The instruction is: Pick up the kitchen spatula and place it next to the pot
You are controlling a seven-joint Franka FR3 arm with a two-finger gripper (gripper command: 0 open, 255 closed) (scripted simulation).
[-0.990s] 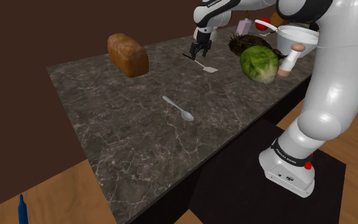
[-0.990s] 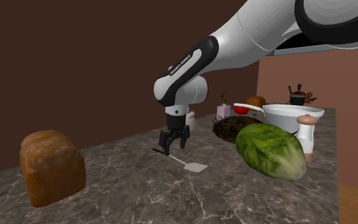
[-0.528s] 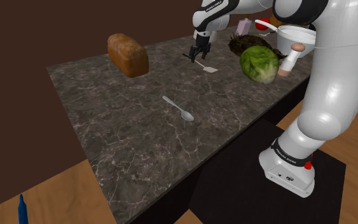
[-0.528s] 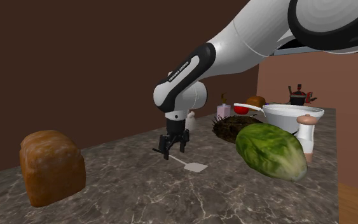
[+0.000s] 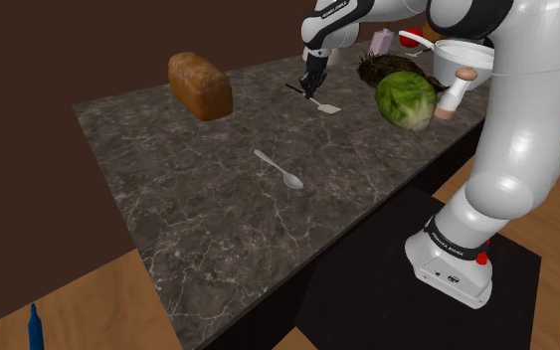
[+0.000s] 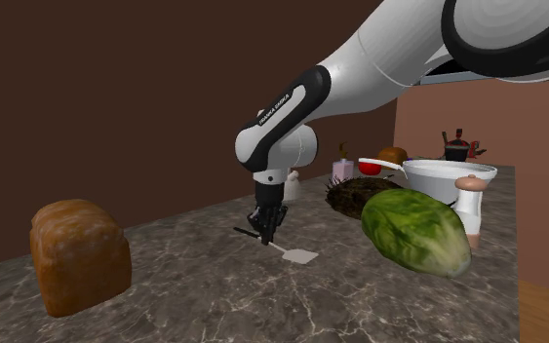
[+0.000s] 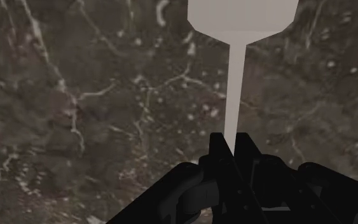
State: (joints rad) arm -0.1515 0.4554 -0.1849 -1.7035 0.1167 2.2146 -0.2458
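Here, the white flat-bladed spatula (image 5: 328, 106) (image 6: 300, 257) (image 7: 240, 18) lies on the dark veined marble counter (image 5: 198, 189) (image 6: 214, 302), its thin handle running back into my black claw (image 5: 310, 87) (image 6: 265, 234) (image 7: 233, 149) and its blade pointing away from it. The claw is down at the counter, both fingers pinched tight on that handle. The round green lettuce head (image 5: 405, 99) (image 6: 416, 229) sits near the blade, and the white pot (image 5: 464, 58) (image 6: 448, 180) stands beyond it, well apart from the spatula.
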